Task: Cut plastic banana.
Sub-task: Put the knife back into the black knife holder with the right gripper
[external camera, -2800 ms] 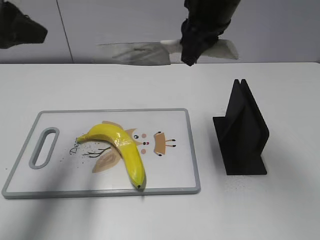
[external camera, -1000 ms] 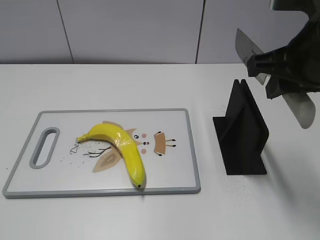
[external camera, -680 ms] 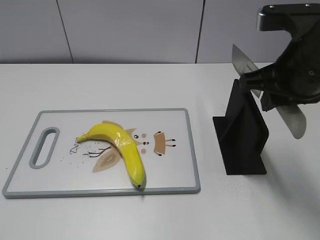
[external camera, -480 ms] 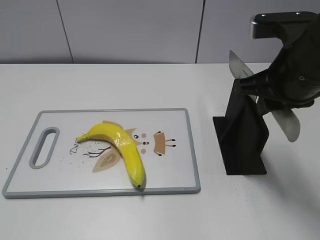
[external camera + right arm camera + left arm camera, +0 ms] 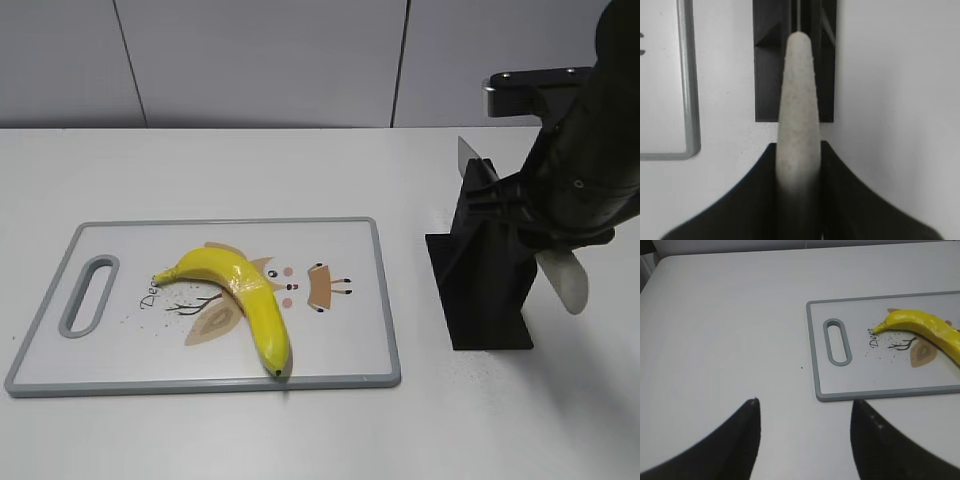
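Desk: white surface; carries the cutting board on the left and the knife stand on the right, well apart.
Cutting board: white with a grey rim and a slot handle at its 9 o'clock end; lies flat; cartoon print at centre.
Plastic banana: lies on the cutting board, across the print. Greenish stem end points to 9 o'clock, dark tip to 5 o'clock, close to the near rim. It appears whole, with no pincer touching it. In the left wrist view the banana shows at the 3 o'clock edge of the frame.
Left pincer: both dark fingers stand spread apart with nothing between them; it hovers over bare desk, on the handle side of the cutting board. It does not appear in the exterior view.
Knife stand: black, upright, slotted along its top; at 3 o'clock from the cutting board.
Right pincer: fingers closed on the pale knife handle, one on each side. In the exterior view the pincer sits just at 3 o'clock of the stand.
Knife: handle slants toward 5 o'clock; the blade tip shows at the stand's top. The right wrist view lines the blade up with the stand's slot; how deep it sits cannot be told.
Wall: grey panels behind the desk.
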